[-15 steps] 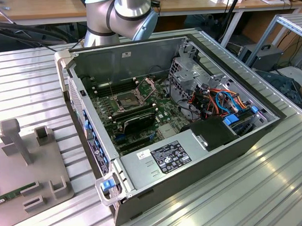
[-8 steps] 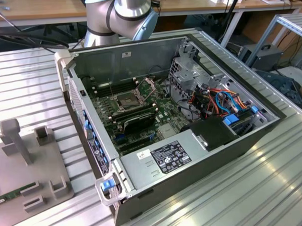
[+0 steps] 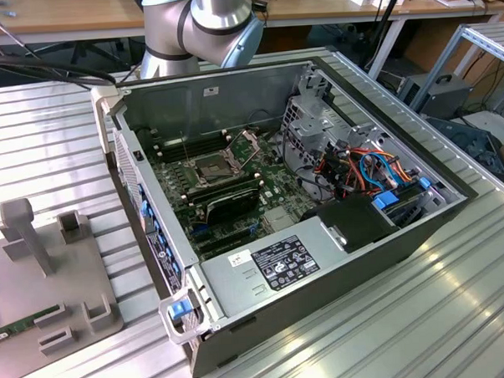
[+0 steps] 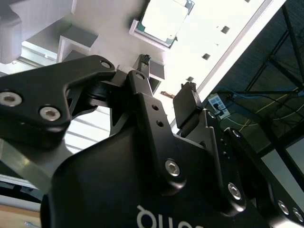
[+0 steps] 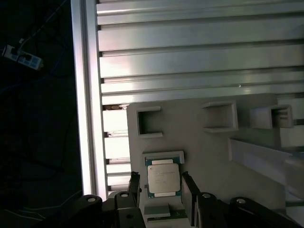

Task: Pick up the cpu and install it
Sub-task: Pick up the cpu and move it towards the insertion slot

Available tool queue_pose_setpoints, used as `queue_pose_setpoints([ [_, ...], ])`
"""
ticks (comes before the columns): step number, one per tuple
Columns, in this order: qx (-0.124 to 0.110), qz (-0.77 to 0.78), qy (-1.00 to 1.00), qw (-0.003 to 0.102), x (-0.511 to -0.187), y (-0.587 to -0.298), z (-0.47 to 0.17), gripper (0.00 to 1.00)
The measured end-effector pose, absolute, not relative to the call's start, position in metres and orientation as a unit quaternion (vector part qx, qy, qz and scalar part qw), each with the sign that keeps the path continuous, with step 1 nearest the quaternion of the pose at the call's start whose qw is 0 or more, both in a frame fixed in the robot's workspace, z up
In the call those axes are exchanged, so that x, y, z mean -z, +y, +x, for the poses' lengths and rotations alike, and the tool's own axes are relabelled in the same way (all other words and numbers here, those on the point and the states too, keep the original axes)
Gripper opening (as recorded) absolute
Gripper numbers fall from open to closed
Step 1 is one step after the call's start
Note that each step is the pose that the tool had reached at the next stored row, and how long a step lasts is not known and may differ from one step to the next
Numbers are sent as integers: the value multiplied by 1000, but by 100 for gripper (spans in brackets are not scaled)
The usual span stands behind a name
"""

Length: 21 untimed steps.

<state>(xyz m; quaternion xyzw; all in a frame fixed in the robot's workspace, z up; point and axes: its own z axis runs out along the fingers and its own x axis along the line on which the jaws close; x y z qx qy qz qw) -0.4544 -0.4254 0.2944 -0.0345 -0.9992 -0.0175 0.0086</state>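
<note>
1. The gripper point(image 5: 160, 176) is part open and holds nothing.
2. The cpu point(image 5: 163, 179) lies flat, metal face up, in a small cradle on the grey holder plate point(image 5: 213, 156), well apart from the open computer case point(image 3: 321, 236).
3. In both wrist views the cpu is straight ahead of the fingertips, lined up with the gap between them. It is slightly oblong, so it has a long axis.
</note>
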Motion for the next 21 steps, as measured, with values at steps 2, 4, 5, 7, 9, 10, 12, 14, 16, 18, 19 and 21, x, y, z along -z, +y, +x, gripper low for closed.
queue_pose_setpoints([
  [2, 17, -34, -999, 9, -293, -425, -454, 48],
  [4, 17, -35, -999, 9, -292, -425, -454, 48],
  [5, 17, -34, -999, 9, -291, -425, -454, 48],
  [7, 17, -35, -999, 9, -290, -425, -454, 48],
  [9, 17, -35, -999, 9, -287, -425, -454, 48],
  [10, 17, -35, -999, 9, -285, -425, -454, 48],
  [12, 17, -34, -999, 9, -282, -425, -454, 48],
  [14, 17, -35, -999, 9, -278, -425, -454, 48],
  [16, 17, -35, -999, 9, -273, -425, -454, 48],
  [18, 17, -34, -999, 9, -271, -425, -454, 48],
  [19, 17, -35, -999, 9, -270, -425, -454, 48],
  [21, 17, -35, -999, 9, -267, -425, -454, 48],
])
